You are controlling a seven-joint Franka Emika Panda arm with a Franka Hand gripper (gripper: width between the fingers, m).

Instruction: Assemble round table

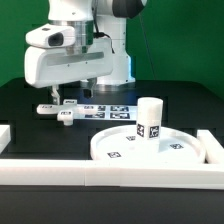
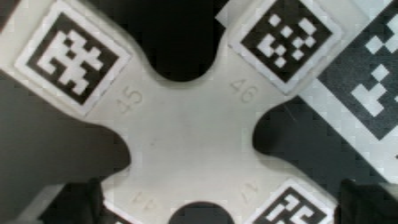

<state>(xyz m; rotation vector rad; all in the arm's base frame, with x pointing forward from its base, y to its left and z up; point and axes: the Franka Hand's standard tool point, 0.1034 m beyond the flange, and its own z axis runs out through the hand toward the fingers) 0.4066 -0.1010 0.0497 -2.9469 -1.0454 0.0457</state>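
The flat cross-shaped piece [image 1: 56, 111] lies on the black table at the exterior view's left. It fills the wrist view [image 2: 192, 120], with square tags on its arms. My gripper [image 1: 60, 98] is lowered over it. The gripper [image 2: 217, 206] is open, its dark fingers [image 2: 75, 206] standing on either side of two arms of the cross, which lies between them. The large rimmed round disc [image 1: 120, 150] lies at the front right. The short thick cylinder [image 1: 150, 119] stands upright on it.
The marker board [image 1: 108, 108] lies flat just to the right of the cross-shaped piece, and its edge shows in the wrist view [image 2: 370, 100]. Long white border bars [image 1: 110, 172] run along the front and both sides of the table.
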